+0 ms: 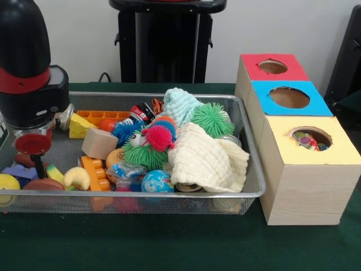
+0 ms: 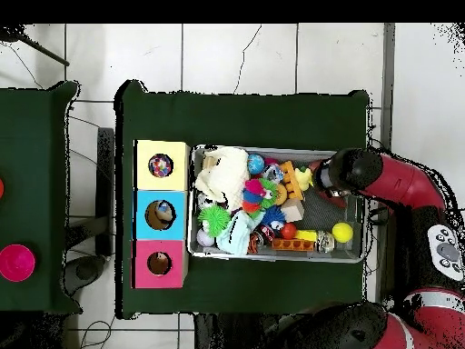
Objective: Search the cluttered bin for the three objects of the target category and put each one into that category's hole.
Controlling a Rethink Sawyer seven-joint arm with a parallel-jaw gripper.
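The silver wire-mesh bin (image 1: 251, 195) stands on the green table, full of toys; it also shows in the overhead view (image 2: 359, 257). A multicoloured polka-dot cloth (image 1: 309, 140) shows inside the round hole of the yellow-topped box (image 1: 316, 152), to the right of the bin. The same hole (image 2: 161, 165) shows in the overhead view. I see no other polka-dot cloth clearly among the clutter. My gripper (image 1: 35, 158) hangs from the black and red arm (image 2: 354, 171) low over the bin's left end in the front view, above small toys.
A cream muslin cloth (image 1: 203, 161), a pale green cloth (image 1: 180, 104), spiky balls (image 1: 211, 118), a wooden block (image 1: 100, 143), an orange brick (image 1: 95, 172) and a globe ball (image 1: 157, 182) fill the bin. The blue-topped (image 1: 290, 99) and red-topped (image 1: 272, 66) boxes stand behind the yellow one.
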